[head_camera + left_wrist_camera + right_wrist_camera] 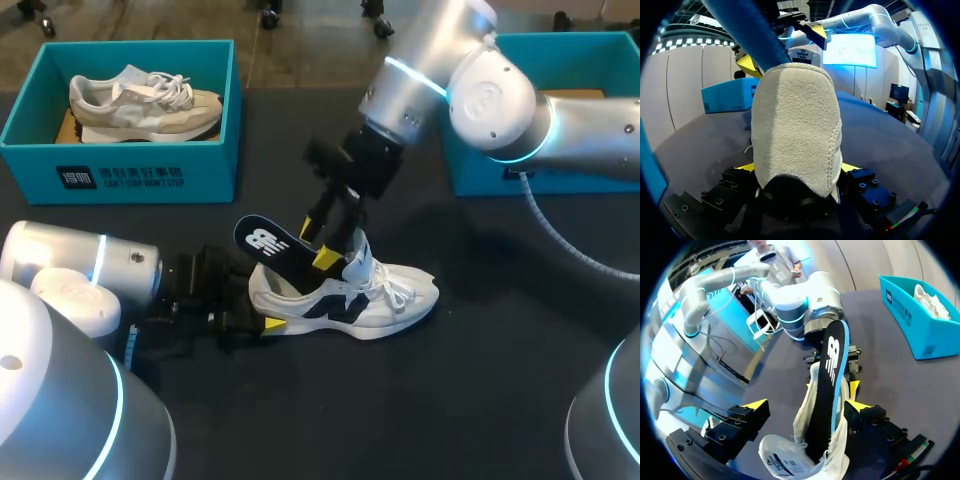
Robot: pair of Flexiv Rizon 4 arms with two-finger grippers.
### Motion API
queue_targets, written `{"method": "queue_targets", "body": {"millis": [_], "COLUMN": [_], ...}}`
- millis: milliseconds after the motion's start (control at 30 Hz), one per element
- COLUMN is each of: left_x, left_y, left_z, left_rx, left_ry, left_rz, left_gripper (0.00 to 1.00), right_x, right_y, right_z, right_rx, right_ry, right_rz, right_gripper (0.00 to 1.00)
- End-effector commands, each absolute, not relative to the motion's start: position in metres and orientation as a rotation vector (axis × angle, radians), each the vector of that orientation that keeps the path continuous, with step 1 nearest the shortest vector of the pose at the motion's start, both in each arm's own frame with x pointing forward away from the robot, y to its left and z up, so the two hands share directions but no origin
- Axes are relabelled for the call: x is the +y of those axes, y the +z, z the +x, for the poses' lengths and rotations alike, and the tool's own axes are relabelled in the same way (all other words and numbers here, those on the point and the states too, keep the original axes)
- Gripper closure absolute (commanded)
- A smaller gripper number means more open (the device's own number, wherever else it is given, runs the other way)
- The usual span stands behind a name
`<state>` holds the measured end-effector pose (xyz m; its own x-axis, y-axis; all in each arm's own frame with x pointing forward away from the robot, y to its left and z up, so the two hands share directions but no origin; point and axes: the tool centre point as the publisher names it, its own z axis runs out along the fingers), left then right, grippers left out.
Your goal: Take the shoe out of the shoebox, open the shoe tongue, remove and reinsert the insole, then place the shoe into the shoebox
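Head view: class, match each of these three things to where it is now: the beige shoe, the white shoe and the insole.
Things:
1. beige shoe
2. white shoe
3. insole

Places:
A. sticking up out of a shoe
B. held at the heel by the left gripper
C. lying in the blue box

Pairs: 1-C, 2-B, 3-A

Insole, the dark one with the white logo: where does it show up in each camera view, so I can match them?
Head view: the insole slants up out of the white shoe at mid-table.
Left wrist view: the insole is the blue strip rising beyond the white shoe, over its heel.
Right wrist view: the insole stands in the opening of the white shoe.
Shared landmark: the white shoe.
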<state>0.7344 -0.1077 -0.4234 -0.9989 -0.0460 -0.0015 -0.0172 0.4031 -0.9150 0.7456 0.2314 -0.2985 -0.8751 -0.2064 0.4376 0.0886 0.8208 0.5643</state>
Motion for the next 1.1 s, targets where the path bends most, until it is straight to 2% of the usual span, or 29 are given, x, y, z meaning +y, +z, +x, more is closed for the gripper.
{"method": "queue_targets", "body": {"millis": [33, 833, 867, 967, 1000, 1100], "left_x": [-0.108, -0.108, -0.108, -0.108, -0.108, -0.108], "left_y": [-0.425, -0.425, -0.425, -0.425, -0.425, -0.425], "left_z": [0.735, 0.735, 0.735, 0.735, 0.735, 0.735], "left_rx": [2.613, 2.613, 2.613, 2.613, 2.613, 2.613], "left_ry": [-1.699, -1.699, -1.699, -1.699, -1.699, -1.699], "left_rz": [-0.058, -0.058, -0.058, -0.058, -0.058, -0.058], "left_gripper": [1.00, 1.00, 1.00, 1.00, 1.00, 1.00], "right_x": [0.237, 0.254, 0.254, 0.254, 0.254, 0.254], "right_y": [-0.299, -0.314, -0.314, -0.316, -0.317, -0.322], "right_z": [0.750, 0.735, 0.735, 0.733, 0.733, 0.732], "right_rx": [-2.490, -2.462, -2.462, -2.467, -2.468, -2.476], "right_ry": [-0.780, -0.763, -0.767, -0.772, -0.772, -0.783], "right_rz": [0.069, -0.079, -0.090, -0.103, -0.104, -0.110], "right_gripper": [0.00, 0.01, 0.05, 0.36, 0.43, 0.50]}}
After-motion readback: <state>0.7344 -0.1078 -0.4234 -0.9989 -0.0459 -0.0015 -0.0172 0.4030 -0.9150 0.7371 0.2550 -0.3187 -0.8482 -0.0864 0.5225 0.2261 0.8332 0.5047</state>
